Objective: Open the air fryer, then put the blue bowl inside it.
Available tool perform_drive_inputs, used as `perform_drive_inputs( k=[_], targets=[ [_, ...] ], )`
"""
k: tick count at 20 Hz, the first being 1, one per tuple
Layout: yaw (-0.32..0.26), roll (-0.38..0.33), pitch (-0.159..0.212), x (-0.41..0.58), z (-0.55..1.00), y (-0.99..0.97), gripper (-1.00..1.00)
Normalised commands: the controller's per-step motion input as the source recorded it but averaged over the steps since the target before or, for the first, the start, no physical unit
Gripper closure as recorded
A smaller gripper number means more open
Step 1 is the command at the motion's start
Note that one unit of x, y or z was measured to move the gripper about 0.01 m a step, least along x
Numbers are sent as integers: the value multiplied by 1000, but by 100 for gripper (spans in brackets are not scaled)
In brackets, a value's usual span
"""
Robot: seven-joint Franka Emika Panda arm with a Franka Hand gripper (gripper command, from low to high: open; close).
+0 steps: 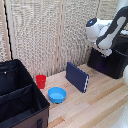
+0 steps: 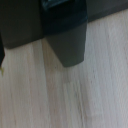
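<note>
The arm (image 1: 111, 27) reaches in from the exterior view's upper right and bends down over the air fryer (image 1: 111, 61), a glossy black box at the far right of the wooden table (image 1: 95, 107). The gripper itself is hidden behind the arm's white links, so I cannot tell whether its fingers are spread or closed, nor whether they hold anything. The wrist view is blurred: it shows a dark bar, probably the fryer handle (image 2: 67, 40), jutting out from the black front of the appliance over pale wood grain, with no fingertips clearly visible. The blue bowl (image 1: 57, 94) sits upright on the table, well apart from the fryer, toward the exterior view's left and near the front. Just behind it and to the left stands a red cup (image 1: 41, 81), near but not touching. Between the bowl and the fryer a dark blue slab (image 1: 77, 77) stands on edge, tilted. A large open black fabric case (image 1: 19, 95) fills the exterior view's lower left, its rim just beside the cup and bowl. Pale ribbed curtains (image 1: 45, 30) hang behind the table.
</note>
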Motion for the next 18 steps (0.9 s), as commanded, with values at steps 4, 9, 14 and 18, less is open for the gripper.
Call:
perform_drive_inputs(
  k=[4,9,14,18],
  targets=[
    [265,-107,27,4,-246,-277,-100],
    [313,-122,39,10,-232,-219,-100],
    [266,-102,156,0,-190,-242,-100],
    [202,-21,268,-11,-104,-232,-100]
  ],
)
